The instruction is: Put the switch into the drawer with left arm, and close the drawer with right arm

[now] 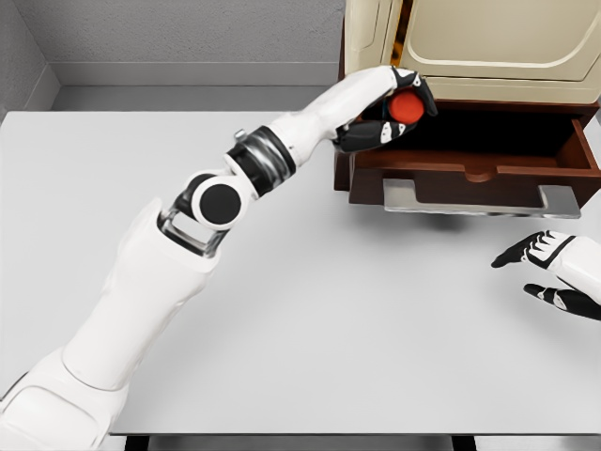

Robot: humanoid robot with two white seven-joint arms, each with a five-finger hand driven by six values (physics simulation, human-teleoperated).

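My left hand point(399, 108) grips the small red rounded switch point(408, 106) over the left end of the open dark-brown wooden drawer point(470, 160). I'd lower before releasing. My right hand point(549, 268) waits, fingers relaxed and empty, over the grey surface point(329, 310).

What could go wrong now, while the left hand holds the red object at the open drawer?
1. The left hand holds the red switch near the left wall of the drawer; released there, it may fall outside.
2. If the right hand, waiting open on the table, pushes early, the drawer could trap the left hand.
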